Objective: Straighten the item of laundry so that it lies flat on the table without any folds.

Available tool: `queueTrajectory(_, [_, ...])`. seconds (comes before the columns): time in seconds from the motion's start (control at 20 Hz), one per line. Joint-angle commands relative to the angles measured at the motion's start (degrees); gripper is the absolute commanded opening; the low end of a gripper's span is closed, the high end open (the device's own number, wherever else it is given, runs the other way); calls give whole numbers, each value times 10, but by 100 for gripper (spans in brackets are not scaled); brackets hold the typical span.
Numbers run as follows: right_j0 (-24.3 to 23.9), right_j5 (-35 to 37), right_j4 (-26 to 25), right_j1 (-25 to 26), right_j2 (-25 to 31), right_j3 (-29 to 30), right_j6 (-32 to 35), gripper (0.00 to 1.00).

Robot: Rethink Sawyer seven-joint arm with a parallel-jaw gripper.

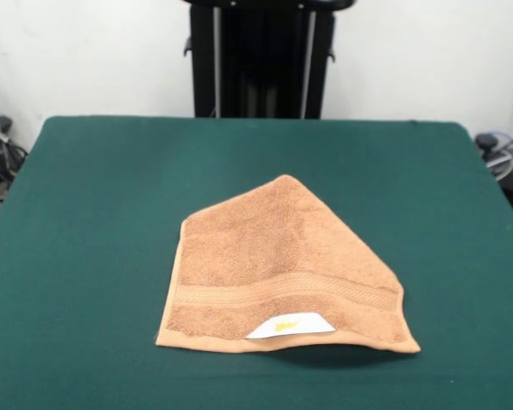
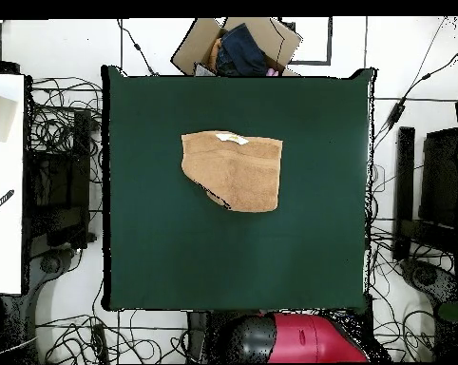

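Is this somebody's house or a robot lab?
Probably a robot lab: a green table ringed by tangled cables, a red robot base at its edge, and one towel laid out for practice.

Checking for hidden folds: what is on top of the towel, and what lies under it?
On the towel only its own white label shows, near the banded edge. Around it lies the green table. Whatever is beneath the towel, including tucked-under cloth, is covered.

The black pedestal is standing upright at the table's far side in the front view. In the overhead view the red and black arm is sitting drawn back over its base, its gripper showing in neither view.
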Motion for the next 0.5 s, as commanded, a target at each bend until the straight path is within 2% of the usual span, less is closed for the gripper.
queueTrajectory(0.05, [12,-100,-57,78,-58,0,144,100])
queueTrajectory(0.5, [25,-165,-116,132,-115,-1,156,100])
